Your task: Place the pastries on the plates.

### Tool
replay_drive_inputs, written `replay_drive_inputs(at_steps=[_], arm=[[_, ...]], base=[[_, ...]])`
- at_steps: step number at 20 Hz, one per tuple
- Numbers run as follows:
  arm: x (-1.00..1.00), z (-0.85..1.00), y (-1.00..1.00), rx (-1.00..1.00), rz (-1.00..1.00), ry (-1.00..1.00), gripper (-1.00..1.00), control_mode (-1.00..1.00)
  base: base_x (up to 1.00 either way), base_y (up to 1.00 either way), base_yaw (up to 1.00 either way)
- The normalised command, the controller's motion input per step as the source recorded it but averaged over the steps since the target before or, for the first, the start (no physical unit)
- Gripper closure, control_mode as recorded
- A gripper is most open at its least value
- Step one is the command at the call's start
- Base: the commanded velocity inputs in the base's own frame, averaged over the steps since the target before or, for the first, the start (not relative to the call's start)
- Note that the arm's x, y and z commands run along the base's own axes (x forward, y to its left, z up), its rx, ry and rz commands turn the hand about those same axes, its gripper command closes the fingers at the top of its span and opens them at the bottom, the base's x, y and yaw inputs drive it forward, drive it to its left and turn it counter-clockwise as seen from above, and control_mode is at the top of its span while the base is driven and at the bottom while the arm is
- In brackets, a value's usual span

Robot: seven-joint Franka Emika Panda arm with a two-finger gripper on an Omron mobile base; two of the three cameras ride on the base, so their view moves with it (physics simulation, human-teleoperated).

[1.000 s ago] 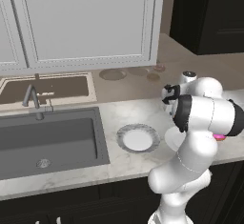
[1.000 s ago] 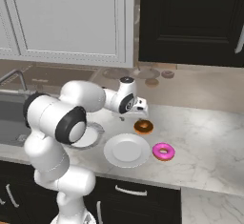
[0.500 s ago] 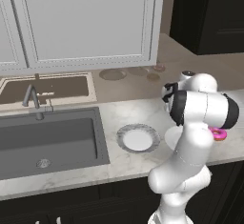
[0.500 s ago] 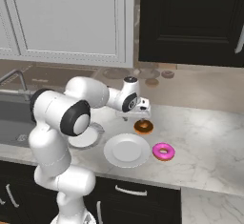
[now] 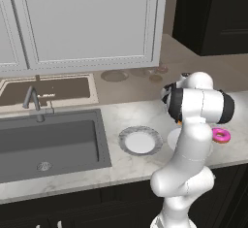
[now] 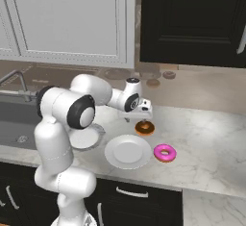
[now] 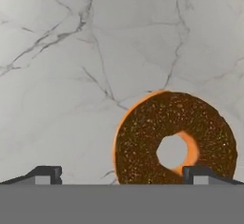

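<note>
In the right base view, my gripper (image 6: 141, 113) hangs open just above the orange-brown ring doughnut (image 6: 144, 128) on the marble counter. The hand view has that doughnut (image 7: 143, 142) low and to the right, under the right fingertip (image 7: 198, 173), with my gripper (image 7: 121, 175) empty. A pink doughnut (image 6: 165, 152) lies to the right of the plain white plate (image 6: 128, 151). The grey speckled-rim plate (image 6: 89, 137) sits left of it, partly behind my arm. From the left base view I see the speckled plate (image 5: 140, 140), the white plate's edge (image 5: 173, 138) and the pink doughnut (image 5: 221, 135).
A grey sink basin (image 5: 48, 142) with a faucet (image 5: 33, 101) takes up the counter's left. Reflections of the plates and doughnuts show at the back in the wall. White cabinets (image 6: 67, 18) hang above, and dark cabinets (image 6: 192, 23) stand at the right. The counter's front edge (image 6: 144, 179) is near the plates.
My hand has swung a little to the right and come lower over the orange-brown doughnut. The jaws stayed open; the doughnuts and plates have not moved.
</note>
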Motion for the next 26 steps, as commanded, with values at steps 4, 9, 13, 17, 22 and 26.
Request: replay_drive_inputs(at_steps=[4, 9, 13, 17, 22, 26], arm=[[0.08, -0.20, -0.06, 0.00, 0.00, 0.07, -1.00, -1.00], [0.13, -0.18, -0.13, 0.00, 0.00, 0.07, -1.00, -1.00], [0.09, -0.13, -0.02, 0.00, 0.00, 0.05, -1.00, -1.00], [0.01, -0.14, -0.03, 0.00, 0.00, 0.07, -1.00, -1.00], [0.00, -0.18, 0.00, 0.00, 0.00, 0.07, -1.00, -1.00], [0.00, -0.20, 0.00, 0.00, 0.00, 0.07, -1.00, -1.00]], base=[[0.00, 0.00, 0.00], [0.00, 0.00, 0.00], [0.00, 0.00, 0.00], [0.00, 0.00, 0.00], [0.00, 0.00, 0.00], [0.00, 0.00, 0.00]])
